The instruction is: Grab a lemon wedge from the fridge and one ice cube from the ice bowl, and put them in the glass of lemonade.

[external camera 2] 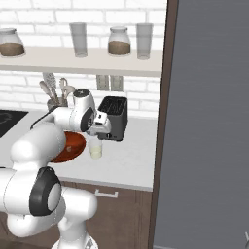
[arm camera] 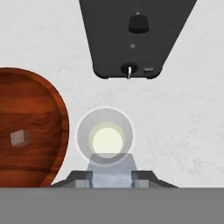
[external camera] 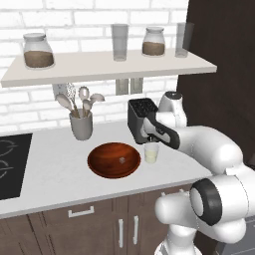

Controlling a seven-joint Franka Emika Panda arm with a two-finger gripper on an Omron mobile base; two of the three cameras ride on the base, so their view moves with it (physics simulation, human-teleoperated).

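Currently I read no brand, label or lettering on any item; the toaster [arm camera: 138, 37] shows a lever and a small knob on its front face, unmarked.

My gripper [arm camera: 112, 178] hangs directly above the glass of lemonade [arm camera: 105, 138], tips pointing down. In the hand view something pale and translucent lies between the two finger tips, but I cannot identify it, and I cannot tell whether the fingers are closed on it or merely spread beside it.

The glass of lemonade [external camera: 151, 152] stands upright on the white counter [external camera: 55, 164], just in front of the toaster [external camera: 141, 118] and just beside the right rim of the ice bowl [external camera: 114, 159], with a narrow strip of counter between them. One ice cube [external camera: 121, 160] lies inside the bowl, near its centre. The fridge [external camera 2: 209, 126] fills the right side of the right base view, doors closed.

Edges and room: open counter lies right of the glass up to the fridge side panel, and in front of it toward the counter edge. Left of the bowl, bare counter runs to the black cooktop [external camera: 11, 164]. A utensil holder [external camera: 81, 124] stands behind the bowl by the brick wall. A shelf [external camera: 107, 67] overhead carries two jars and two empty tall glasses.
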